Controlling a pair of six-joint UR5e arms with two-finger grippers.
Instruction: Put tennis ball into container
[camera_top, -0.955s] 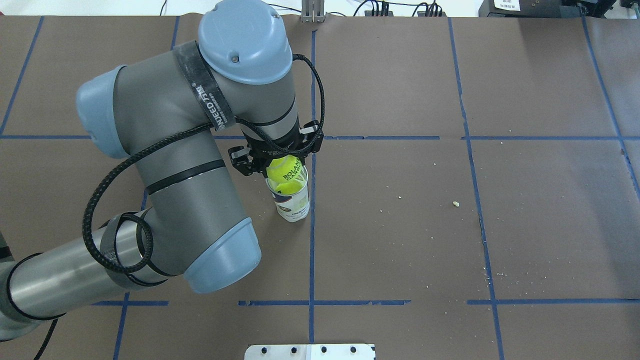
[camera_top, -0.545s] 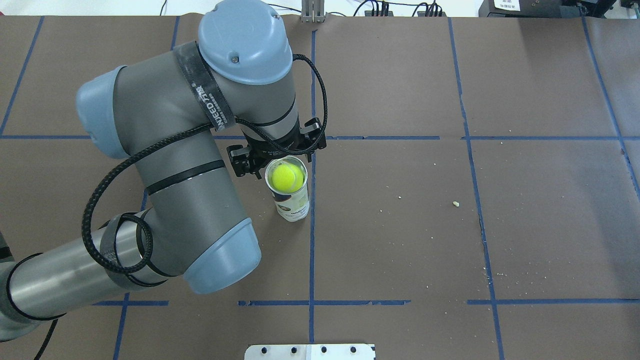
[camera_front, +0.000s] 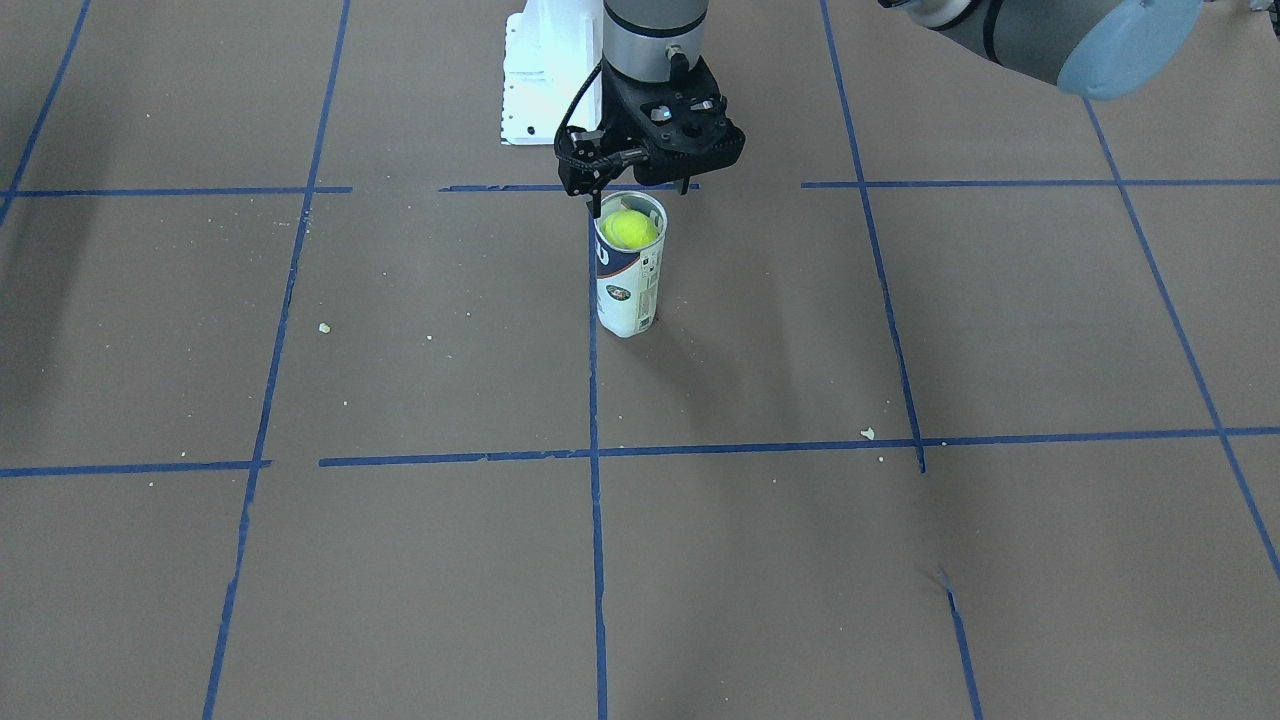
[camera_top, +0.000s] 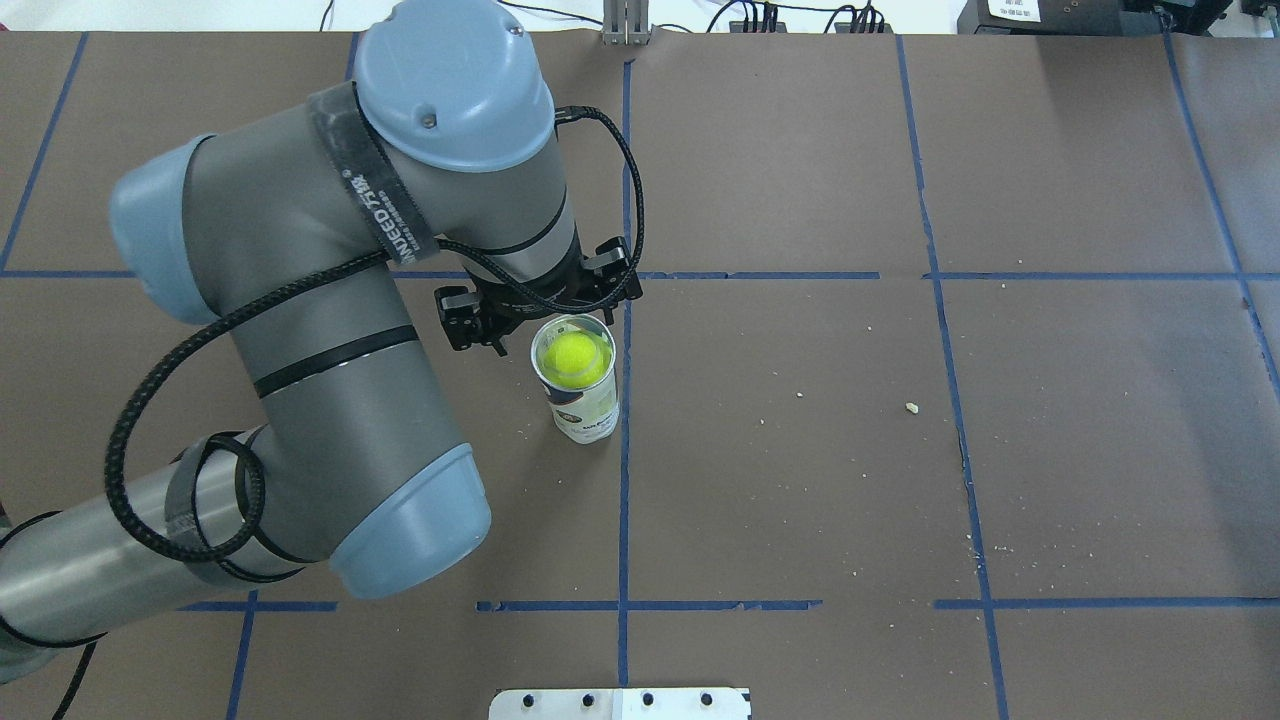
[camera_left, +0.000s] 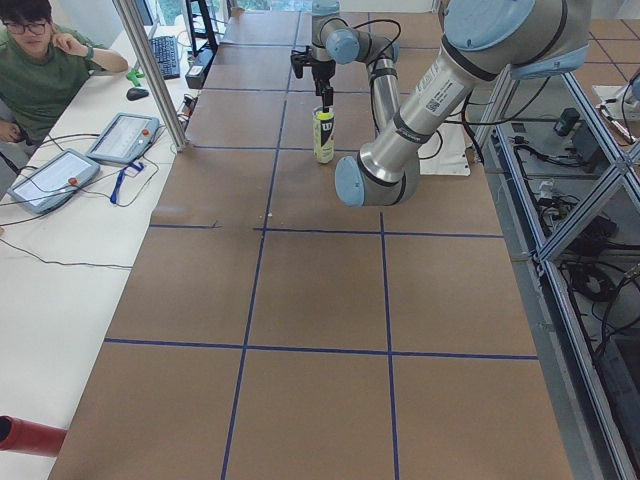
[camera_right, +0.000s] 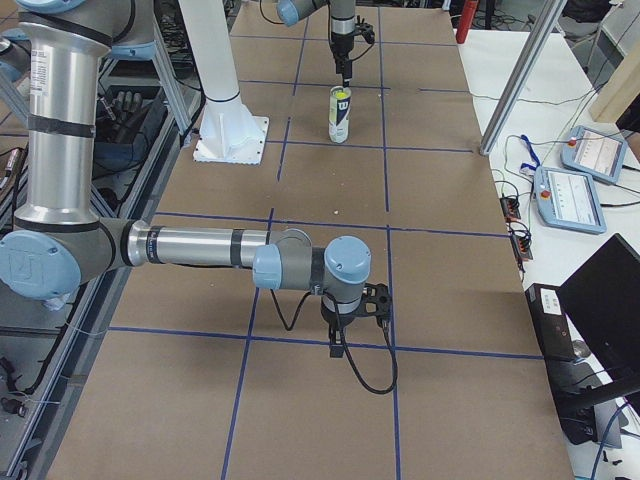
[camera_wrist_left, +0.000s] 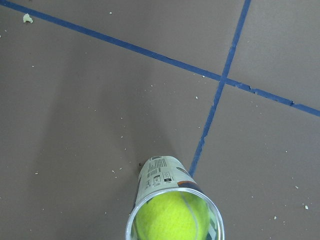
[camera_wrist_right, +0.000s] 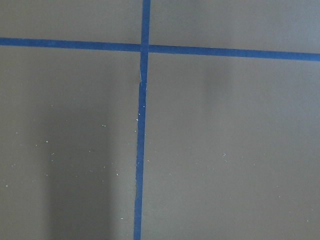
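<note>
Fluorescent yellow-green fuzzy tennis ball (camera_top: 572, 358) seated just below rim of upright clear container (camera_top: 588, 412), white-and-navy label, left gripper (camera_front: 638, 190) directly above, jaws apart, empty, right gripper (camera_right: 345, 335) open

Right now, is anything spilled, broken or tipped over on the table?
Nothing tipped: the container stands upright with the tennis ball inside. Only small pale crumbs lie scattered on the brown table cover, which looks slightly torn beside a blue tape line.

Robot lab: brown table (camera_left: 320, 300) gridded with blue tape (camera_left: 300, 349); control tablets (camera_left: 125, 137) and seated operator (camera_left: 45, 75) on side bench.
</note>
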